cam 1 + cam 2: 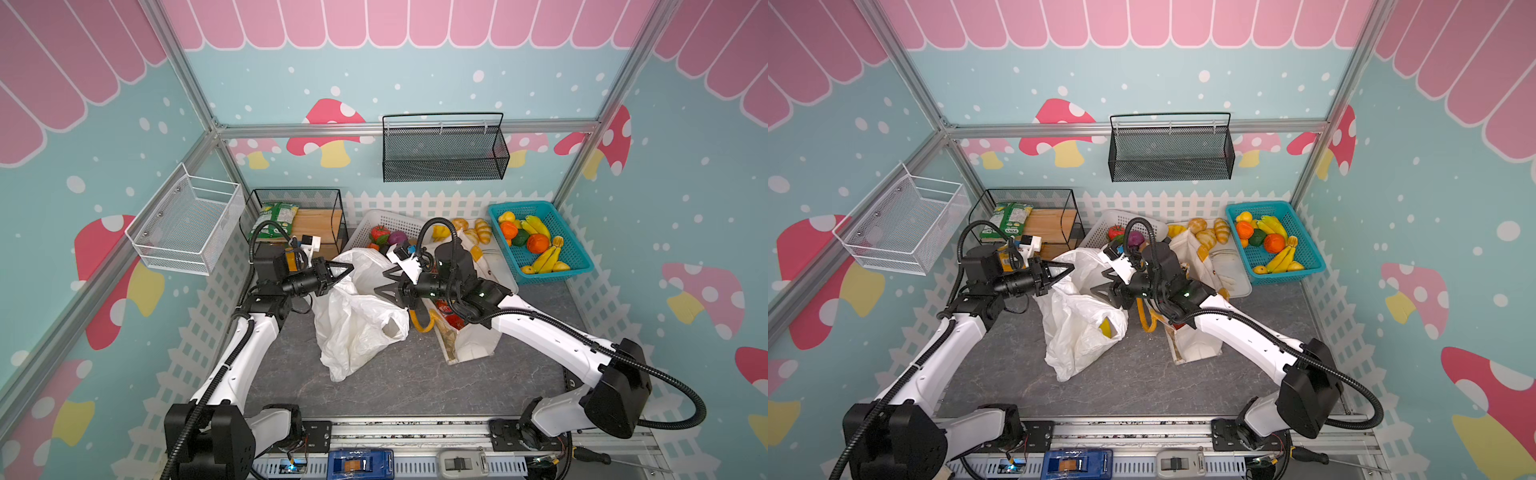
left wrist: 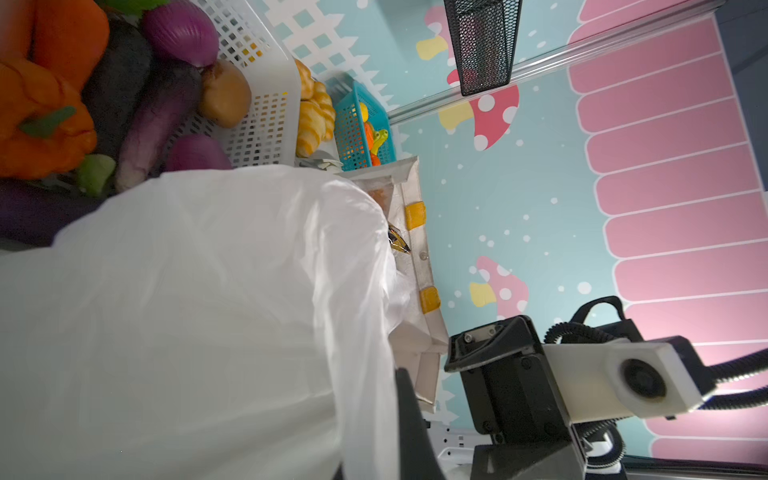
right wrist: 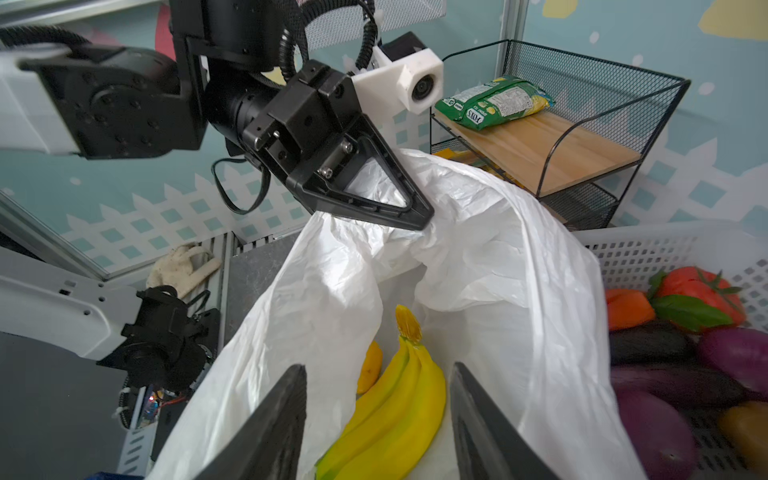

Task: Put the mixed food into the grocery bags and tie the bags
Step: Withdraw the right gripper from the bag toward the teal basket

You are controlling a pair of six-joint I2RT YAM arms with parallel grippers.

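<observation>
Left claw (image 3: 419, 219): shut tight, pinching the rim of the thin crinkly white plastic carrier bag (image 1: 353, 328) and holding it up.
Right claw (image 3: 377, 370): jaws parted, gripping nothing, over the bag's open mouth.
White bag: sat mid-scene on the grey marbled bench (image 1: 395, 386).
Inside it: bunch of yellow toy bananas (image 3: 395, 399), small yellow fruit (image 3: 370, 368).
Cream canvas tote with yellow handles (image 1: 473, 345): just beside the white bag, glossy red packet (image 1: 453, 318) inside.
Round orange toy fruits (image 1: 537, 242): in the teal plastic basket (image 1: 557, 275).
</observation>
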